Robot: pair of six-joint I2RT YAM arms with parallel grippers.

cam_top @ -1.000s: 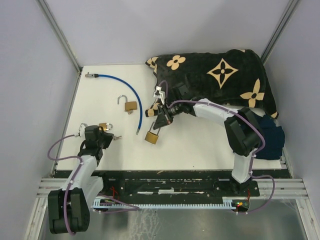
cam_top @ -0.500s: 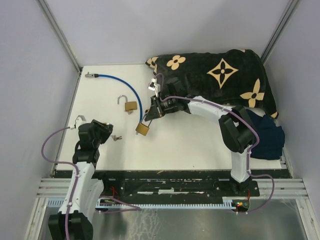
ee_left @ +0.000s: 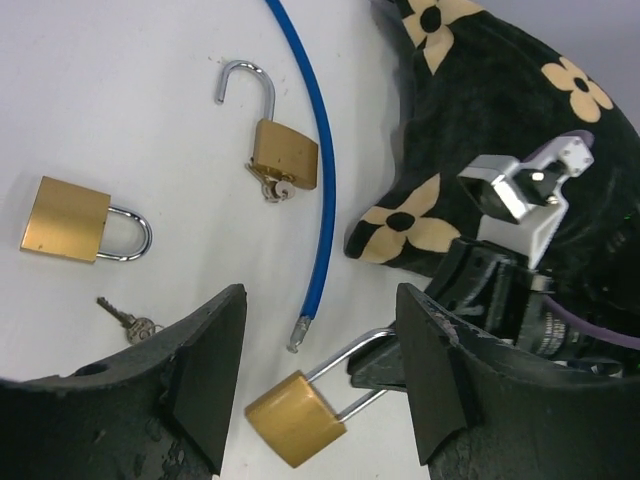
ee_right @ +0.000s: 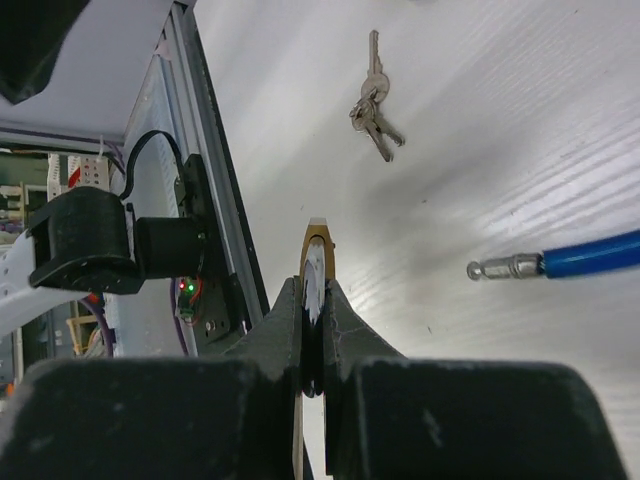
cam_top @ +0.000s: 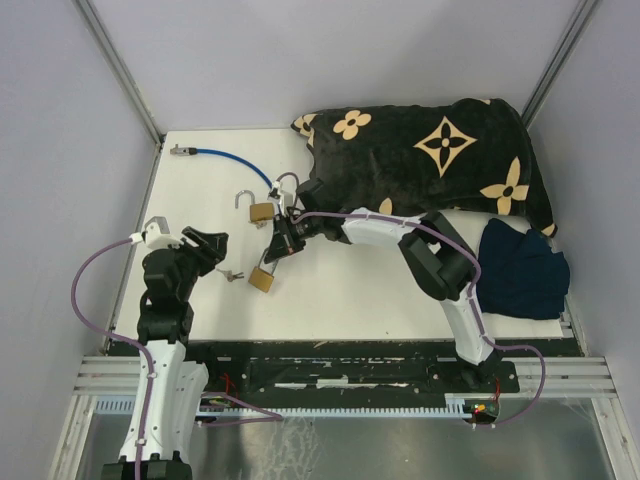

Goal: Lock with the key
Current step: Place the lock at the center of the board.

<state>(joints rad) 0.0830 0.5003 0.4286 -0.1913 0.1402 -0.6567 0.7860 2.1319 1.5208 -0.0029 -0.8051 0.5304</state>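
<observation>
The left tool [cam_top: 210, 250], spread, hangs nearest the key [cam_top: 232, 275], just beside it; the right tool [cam_top: 280, 240] pinches the padlock [cam_top: 262, 278] shackle.

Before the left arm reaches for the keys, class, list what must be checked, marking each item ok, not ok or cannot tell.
1. The right gripper is shut on the shackle of the padlock: ok.
2. The left gripper is open with nothing in it: ok.
3. The loose keys lie uncovered on the table: ok.
4. A key is in the held padlock: not ok, none sticks out.
5. The held padlock's keyhole faces the left gripper: cannot tell.
6. The end of the blue cable is apart from the held padlock: ok.
</observation>
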